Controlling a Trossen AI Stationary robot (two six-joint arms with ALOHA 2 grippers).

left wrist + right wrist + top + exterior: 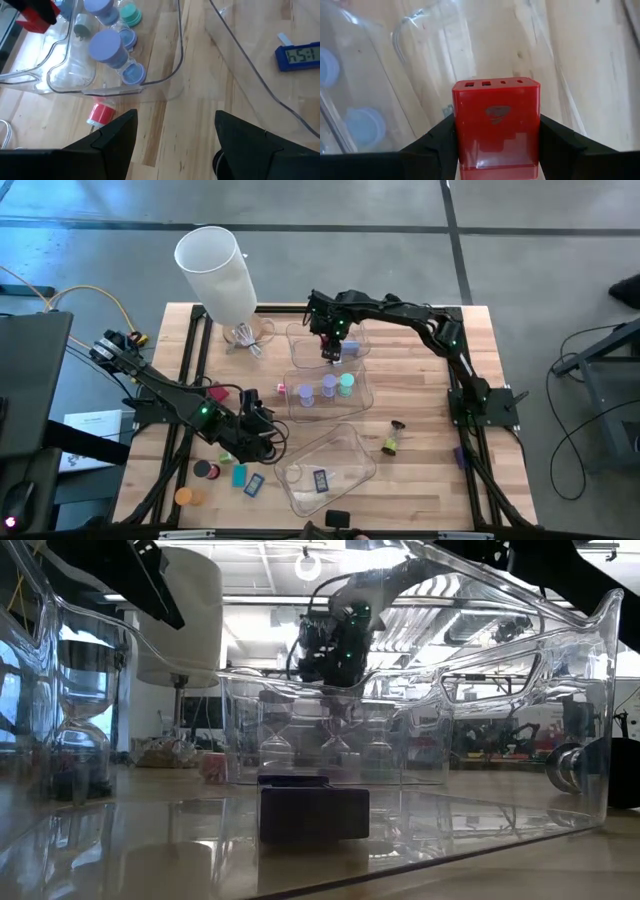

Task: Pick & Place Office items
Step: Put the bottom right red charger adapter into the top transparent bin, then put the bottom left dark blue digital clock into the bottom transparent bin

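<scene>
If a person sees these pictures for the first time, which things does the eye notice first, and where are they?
First, the red block gripped by the right end effector, above the clear trays at the table's far middle. Next, the big white cylinder standing at the far left corner. Then the hourglass-like pieces with lilac and teal caps inside the middle tray, with the open left end effector nearby, holding nothing.

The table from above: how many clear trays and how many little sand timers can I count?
Clear trays: 3
Sand timers: 4 (3 in the middle tray, 1 loose on the table)
Total: 7
</scene>
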